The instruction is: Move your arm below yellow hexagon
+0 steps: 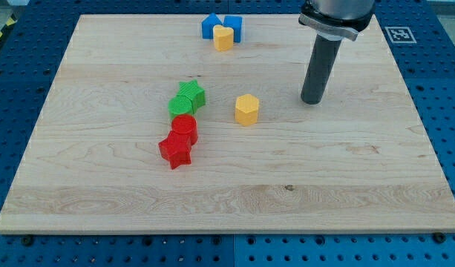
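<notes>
Yellow hexagon (246, 109) left of my tip (312, 100).

I work in a robotics lab, on a test rig rather than in any home or shop. My bench (234, 185) is a pale wooden board laid on a blue metal base plate (442, 111) drilled with a regular grid of mounting holes, the kind used for fixing apparatus. A black-and-white fiducial marker (400, 34) sits at the view's top right, just off the board, and a strip of yellow-and-black hazard tape (0, 35) shows at the top left. The only things on the board are small moulded plastic blocks in plain colours, such as the yellow hexagon (246, 110), and my own dark rod with my tip (311, 100) resting on the wood.
</notes>
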Robot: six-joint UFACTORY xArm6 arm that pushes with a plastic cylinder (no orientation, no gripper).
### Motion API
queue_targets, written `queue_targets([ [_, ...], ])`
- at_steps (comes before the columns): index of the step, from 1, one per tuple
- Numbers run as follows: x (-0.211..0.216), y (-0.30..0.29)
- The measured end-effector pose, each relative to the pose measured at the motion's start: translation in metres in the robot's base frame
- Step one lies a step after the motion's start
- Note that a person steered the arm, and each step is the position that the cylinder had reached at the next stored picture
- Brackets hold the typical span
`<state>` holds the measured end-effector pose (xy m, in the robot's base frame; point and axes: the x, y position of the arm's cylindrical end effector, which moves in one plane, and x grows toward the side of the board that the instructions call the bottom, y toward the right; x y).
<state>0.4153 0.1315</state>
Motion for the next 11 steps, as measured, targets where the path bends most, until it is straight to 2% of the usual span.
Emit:
queue_targets([
  [3, 0.098, 0.012],
  [4, 0.131, -0.019],
  [5, 0.133, -0.058],
  [8, 0.133, -0.062],
  [11, 0.113, -0.088],
])
